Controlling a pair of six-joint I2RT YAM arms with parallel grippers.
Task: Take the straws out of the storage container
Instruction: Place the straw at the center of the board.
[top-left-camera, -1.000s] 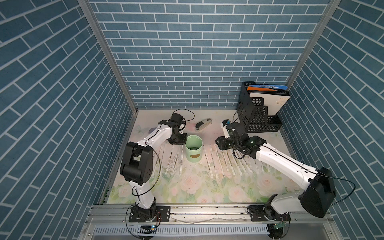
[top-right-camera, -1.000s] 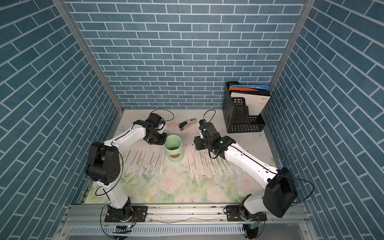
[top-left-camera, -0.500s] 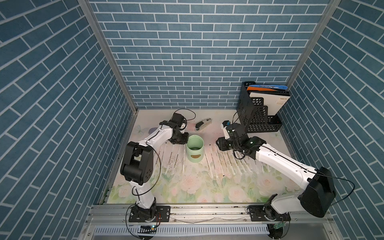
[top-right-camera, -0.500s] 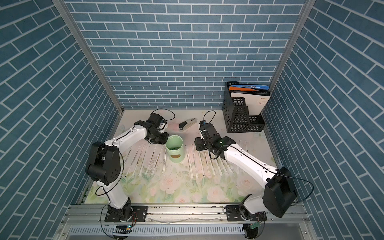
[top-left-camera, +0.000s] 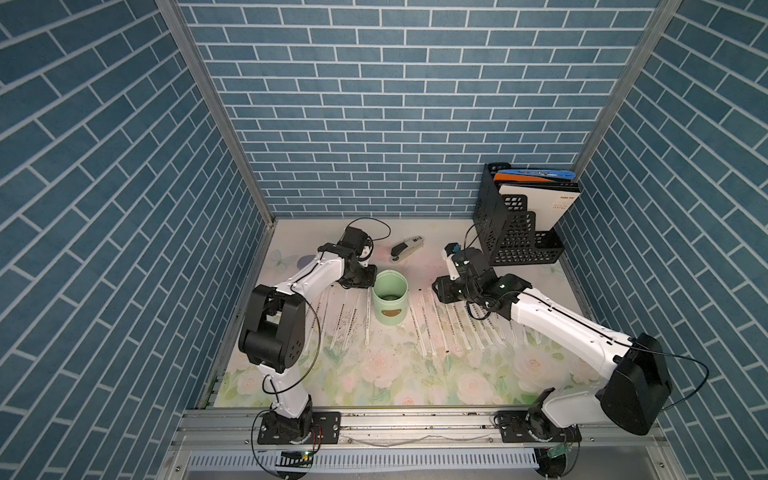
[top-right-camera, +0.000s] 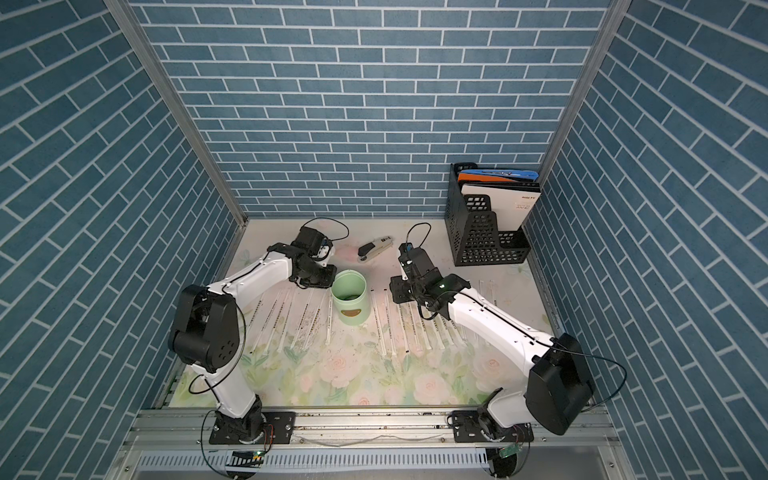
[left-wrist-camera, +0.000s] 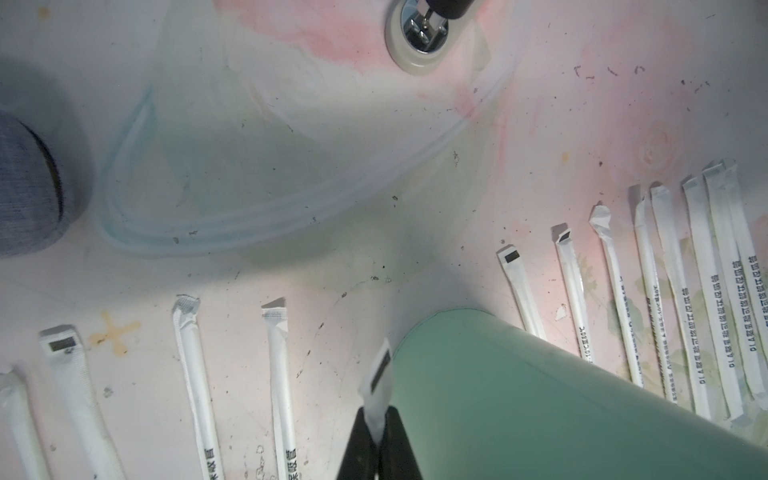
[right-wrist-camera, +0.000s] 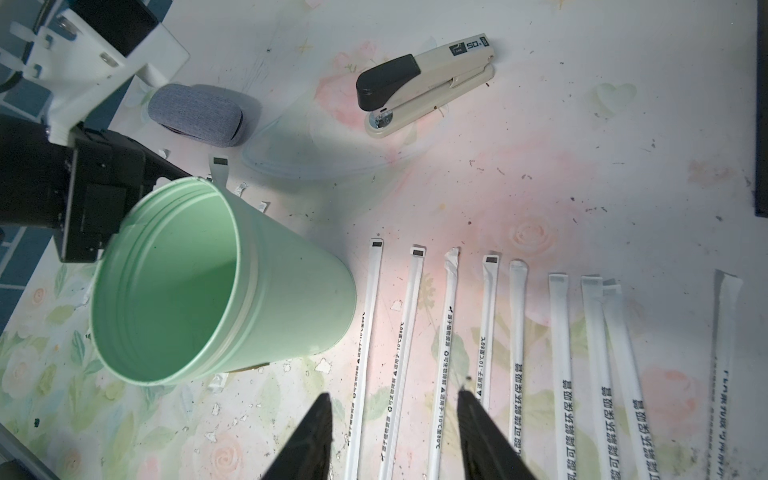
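**One straw in my left pinch, right beside the cup**

My left end effector (left-wrist-camera: 377, 419) is pressed together on one straw (left-wrist-camera: 380, 374). The straw's little black end sticks out past my fingertips. It is outside the storage container (left-wrist-camera: 540, 395), just beside the green wall.

In a top view the straw's long line runs from the far side toward my base, the same way as the other straws (right-wrist-camera: 518, 332) lying in rows on the tabletop (top-left-camera: 374, 374). I cannot tell if it touches the tabletop yet.

From my right wrist, the cup looks empty inside. My right end effector (right-wrist-camera: 395, 392) is spread partway above the rows and holds nothing.

I think my left arm only has to lay this straw flat in line and let go.
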